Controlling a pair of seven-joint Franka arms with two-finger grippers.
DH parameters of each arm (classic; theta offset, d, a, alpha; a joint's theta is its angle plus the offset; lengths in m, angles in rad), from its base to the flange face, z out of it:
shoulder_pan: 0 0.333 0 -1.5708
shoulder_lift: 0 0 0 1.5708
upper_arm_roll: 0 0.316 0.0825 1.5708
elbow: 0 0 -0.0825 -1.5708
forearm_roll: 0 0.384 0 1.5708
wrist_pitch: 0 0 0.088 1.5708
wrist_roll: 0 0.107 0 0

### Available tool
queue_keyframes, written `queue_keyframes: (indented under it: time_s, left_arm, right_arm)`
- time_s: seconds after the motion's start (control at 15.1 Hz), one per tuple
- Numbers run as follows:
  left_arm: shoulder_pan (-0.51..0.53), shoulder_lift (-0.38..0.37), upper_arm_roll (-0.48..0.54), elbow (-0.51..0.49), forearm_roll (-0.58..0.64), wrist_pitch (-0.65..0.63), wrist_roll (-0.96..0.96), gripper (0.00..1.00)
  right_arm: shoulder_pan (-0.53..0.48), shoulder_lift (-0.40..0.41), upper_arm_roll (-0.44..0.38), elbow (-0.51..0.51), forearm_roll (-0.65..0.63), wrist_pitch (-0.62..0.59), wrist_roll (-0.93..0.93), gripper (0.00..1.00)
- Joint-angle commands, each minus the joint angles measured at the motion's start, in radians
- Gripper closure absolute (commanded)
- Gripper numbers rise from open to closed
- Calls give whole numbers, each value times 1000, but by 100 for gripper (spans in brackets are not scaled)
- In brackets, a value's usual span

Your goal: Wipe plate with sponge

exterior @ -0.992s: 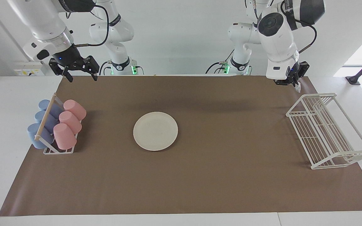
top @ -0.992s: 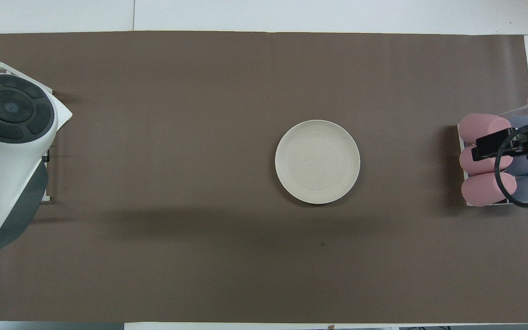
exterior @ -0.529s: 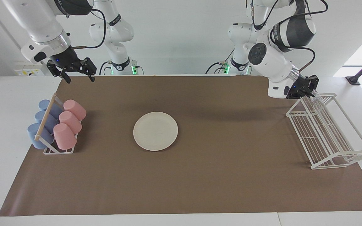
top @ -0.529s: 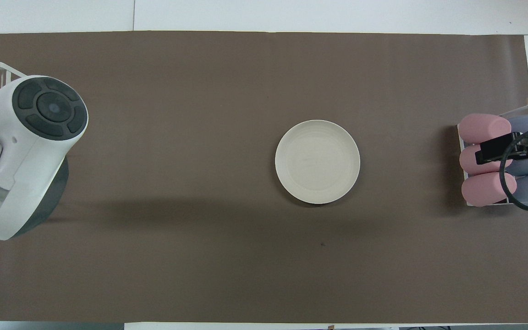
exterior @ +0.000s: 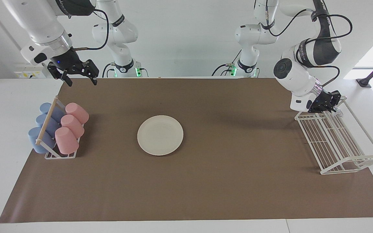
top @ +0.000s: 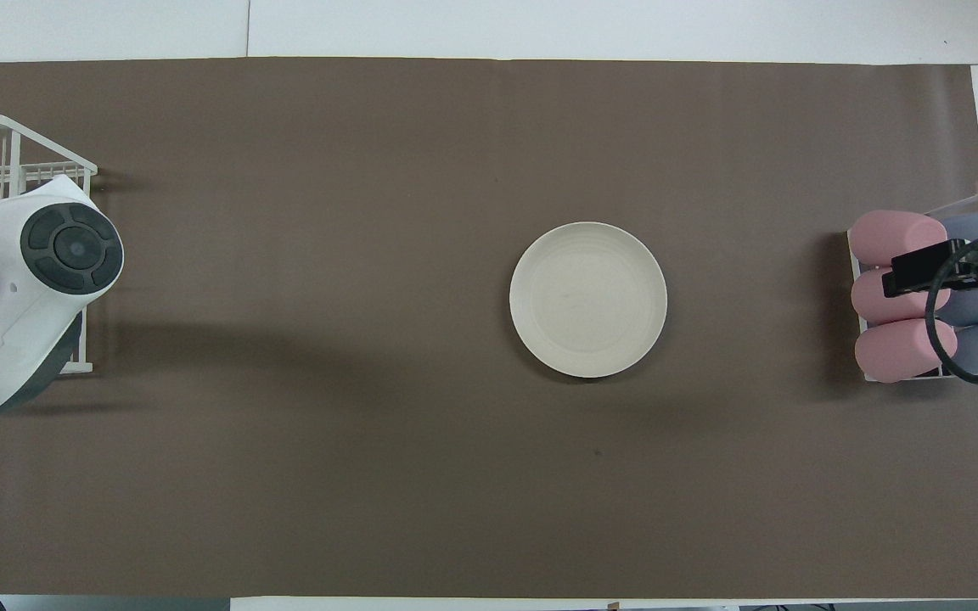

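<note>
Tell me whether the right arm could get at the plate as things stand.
Probably yes. The right pincer hangs open and empty near the cup rack, and only bare brown mat lies between it and the plate. The left pincer, shut on the sponge, is over the wire rack, well clear.

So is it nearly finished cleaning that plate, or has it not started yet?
It cannot be told whether any wiping has been done. The plate lies bare in the middle of the brown mat, with no arm over it. In hand: the left gripper is shut on the sponge, a small silvery wad, over the white wire rack. The right gripper waits open above the cup holder. Left: let go of the sponge at the wire rack.
</note>
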Motion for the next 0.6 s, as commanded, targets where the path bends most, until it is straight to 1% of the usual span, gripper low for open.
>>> queue_keyframes:
  time_s: [0.0,0.13,0.53]
  left_arm:
    - [12,-21,-6,-67,31,53,-79,100]
    - [11,-21,-6,-90,83,53,-127,100]
    - [-3,-30,-8,-114,89,51,-165,100]
  right_arm:
    - [-25,-15,11,-18,-13,21,-9,0]
    - [-25,-15,11,-19,-13,20,-7,0]
    - [-22,-15,15,-19,-13,20,-3,0]
